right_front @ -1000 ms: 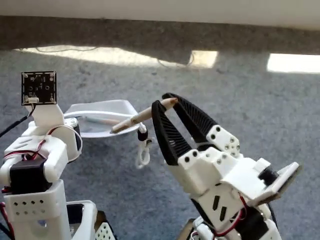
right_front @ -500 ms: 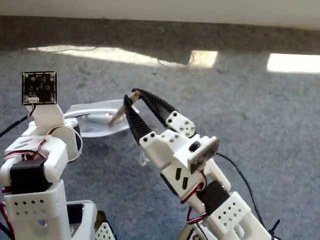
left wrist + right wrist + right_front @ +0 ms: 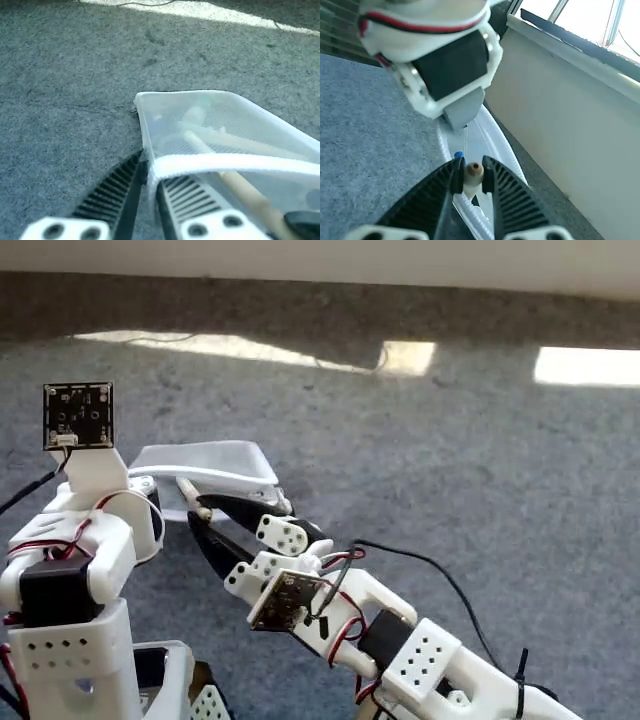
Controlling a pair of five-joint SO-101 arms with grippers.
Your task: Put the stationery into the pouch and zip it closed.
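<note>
Translucent white mesh pouch [image 3: 215, 462] open above grey carpet [image 3: 480, 460] at left, zip edge pinched by left hand [image 3: 149, 170], pale wooden pencil [image 3: 472, 175] clamped in right hand [image 3: 197, 510], far end inside pouch mouth

My left hand [image 3: 150, 172] and right hand [image 3: 471, 175] are ribbed black on white bodies; the pouch [image 3: 215, 125] is translucent white mesh with a solid white zip band, the pencil [image 3: 240, 187] pale tan wood, the carpet [image 3: 450, 440] speckled grey.

arms [image 3: 430, 665]: white printed shells | end effector fingers [image 3: 420, 210]: black, ribbed | cables [image 3: 440, 575]: red, black | motors [image 3: 55, 590]: black
</note>
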